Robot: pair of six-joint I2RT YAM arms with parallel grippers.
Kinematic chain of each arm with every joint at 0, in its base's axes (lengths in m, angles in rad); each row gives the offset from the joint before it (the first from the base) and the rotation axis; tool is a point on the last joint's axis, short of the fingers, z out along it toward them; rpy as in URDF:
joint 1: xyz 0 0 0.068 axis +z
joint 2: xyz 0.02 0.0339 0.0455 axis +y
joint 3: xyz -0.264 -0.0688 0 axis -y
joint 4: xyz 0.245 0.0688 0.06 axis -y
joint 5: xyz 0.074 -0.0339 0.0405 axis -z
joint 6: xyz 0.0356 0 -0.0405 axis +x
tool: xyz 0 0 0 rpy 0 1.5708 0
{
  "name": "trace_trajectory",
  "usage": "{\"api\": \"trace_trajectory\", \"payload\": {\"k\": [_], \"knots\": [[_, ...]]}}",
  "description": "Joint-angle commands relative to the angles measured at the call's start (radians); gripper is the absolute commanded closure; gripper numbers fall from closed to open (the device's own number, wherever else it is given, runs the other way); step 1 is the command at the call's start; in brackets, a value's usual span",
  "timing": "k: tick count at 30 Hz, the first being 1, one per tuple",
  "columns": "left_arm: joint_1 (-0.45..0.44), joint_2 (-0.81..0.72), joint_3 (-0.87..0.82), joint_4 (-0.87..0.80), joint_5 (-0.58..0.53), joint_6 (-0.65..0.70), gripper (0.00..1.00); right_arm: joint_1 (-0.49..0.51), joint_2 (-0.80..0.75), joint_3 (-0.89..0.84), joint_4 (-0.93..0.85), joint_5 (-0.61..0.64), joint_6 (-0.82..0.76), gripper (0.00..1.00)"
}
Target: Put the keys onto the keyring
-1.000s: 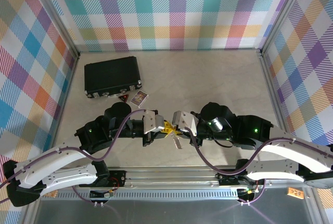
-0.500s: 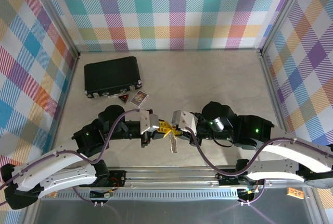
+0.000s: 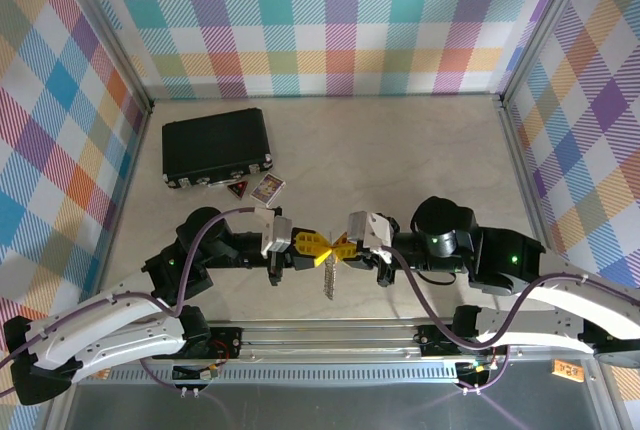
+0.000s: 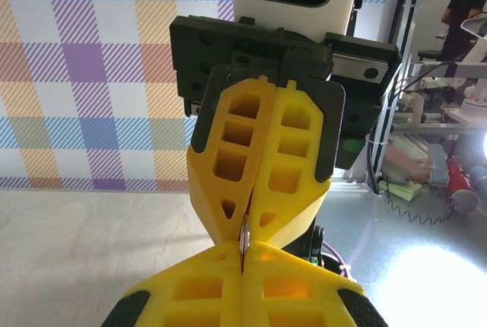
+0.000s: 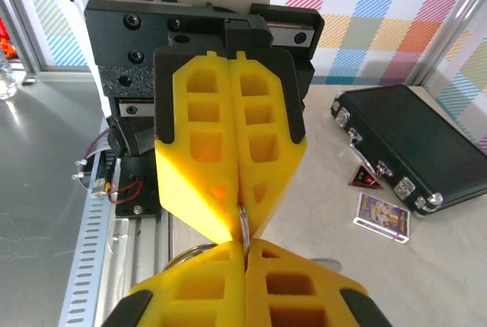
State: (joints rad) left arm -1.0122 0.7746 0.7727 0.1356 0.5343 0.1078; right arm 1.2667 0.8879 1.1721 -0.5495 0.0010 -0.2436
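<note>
My left gripper (image 3: pixel 318 244) and right gripper (image 3: pixel 338 246) meet tip to tip above the table's near middle. Both sets of yellow fingers are shut. A thin silver metal edge, the keyring (image 4: pixel 243 236), is pinched where the tips meet. In the right wrist view the same keyring (image 5: pixel 244 224) sits between the opposing tips, and part of its loop curves out to the left. From above, the keyring (image 3: pixel 328 278) hangs edge-on below the tips. I cannot make out the yellow-headed key against the yellow fingers.
A black case (image 3: pixel 217 146) lies at the back left, with two small cards (image 3: pixel 267 188) in front of it. The metal rail (image 3: pixel 330 335) runs along the near edge below the grippers. Checked walls close off three sides.
Both arms have drawn back and stretched out while the tips stayed together. The hanging silver piece has swung from slanting right to hanging straight down.
</note>
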Motion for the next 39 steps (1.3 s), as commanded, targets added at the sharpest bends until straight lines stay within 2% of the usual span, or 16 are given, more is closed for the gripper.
{"api": "trace_trajectory", "payload": {"k": [1,4,7,13,17,20,26,32,39], "knots": [[0.001,-0.008,0.003,0.067,0.002,-0.002,1.0,0.015,0.005,-0.016,0.045,-0.038,-0.011,1.0],[0.001,-0.014,0.034,-0.052,-0.08,0.058,1.0,0.017,0.009,-0.001,0.016,-0.015,-0.024,1.0],[0.0,-0.008,0.071,-0.19,-0.175,0.134,0.89,0.02,0.045,0.039,-0.055,0.025,-0.04,1.0],[0.0,0.0,0.099,-0.328,-0.247,0.21,0.89,0.032,0.147,0.109,-0.162,0.075,-0.061,1.0],[-0.003,0.006,0.102,-0.341,-0.271,0.22,0.94,0.038,0.195,0.131,-0.188,0.097,-0.066,1.0],[-0.002,0.014,0.102,-0.334,-0.267,0.222,1.0,0.04,0.217,0.142,-0.195,0.105,-0.069,1.0],[-0.003,-0.003,0.077,-0.259,-0.212,0.184,1.0,0.043,0.201,0.13,-0.151,0.075,-0.05,1.0],[-0.003,-0.023,0.098,-0.242,-0.141,0.173,1.0,0.043,0.12,0.057,-0.015,0.013,-0.017,0.88],[-0.003,-0.051,0.102,-0.154,-0.03,0.109,1.0,0.042,0.093,0.006,0.088,-0.068,0.02,0.86]]}}
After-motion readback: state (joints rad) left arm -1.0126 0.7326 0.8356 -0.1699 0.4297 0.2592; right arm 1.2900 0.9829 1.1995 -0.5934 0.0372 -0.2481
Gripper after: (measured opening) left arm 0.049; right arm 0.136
